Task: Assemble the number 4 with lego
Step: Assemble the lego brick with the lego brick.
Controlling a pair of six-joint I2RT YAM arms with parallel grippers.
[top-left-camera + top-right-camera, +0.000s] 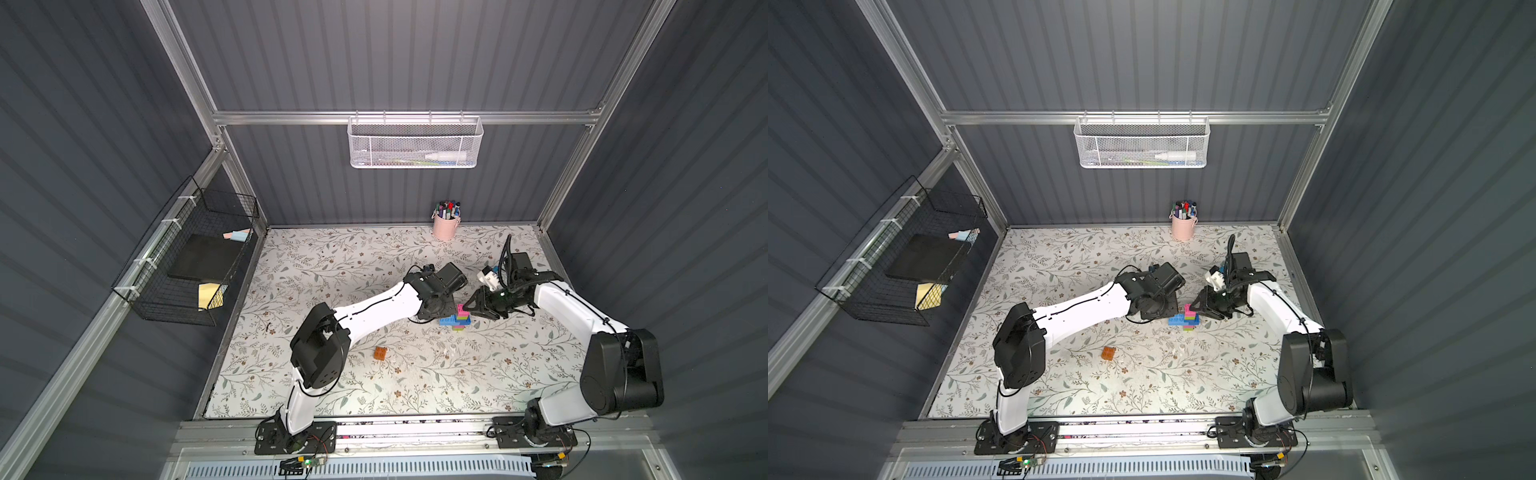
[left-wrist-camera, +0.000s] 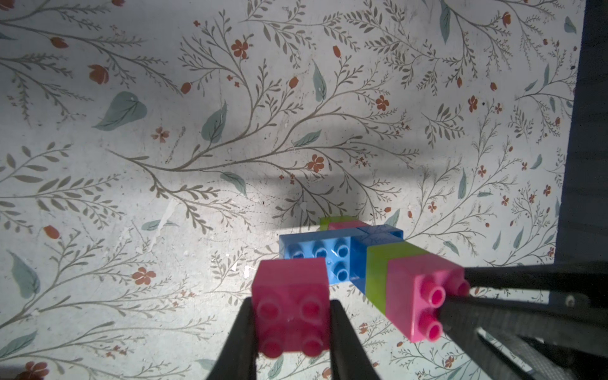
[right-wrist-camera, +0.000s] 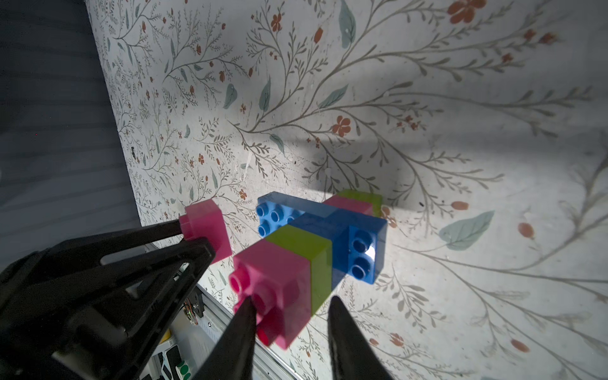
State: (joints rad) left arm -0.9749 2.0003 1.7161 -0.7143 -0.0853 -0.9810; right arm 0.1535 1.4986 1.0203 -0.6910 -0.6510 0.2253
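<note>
The number 4 (image 1: 456, 320) (image 1: 1186, 320) is a joined lego cluster standing on the floral mat: a long blue brick crossed by a stack of green, pink, blue, green and pink (image 2: 378, 263) (image 3: 302, 243). My right gripper (image 3: 289, 306) reaches down over its top pink brick (image 3: 279, 283), still part open. One finger (image 3: 245, 316) presses the studs. My left gripper (image 2: 291, 316) is shut on a loose pink brick (image 2: 291, 296), held just beside the cluster, studs toward the camera. An orange brick (image 1: 380, 353) (image 1: 1108, 353) lies alone toward the front.
A pink pen cup (image 1: 445, 226) stands at the back edge of the mat. A white mesh basket (image 1: 413, 141) hangs on the back wall. A black wire basket (image 1: 187, 257) hangs on the left wall. Both arms converge mid-right on the mat.
</note>
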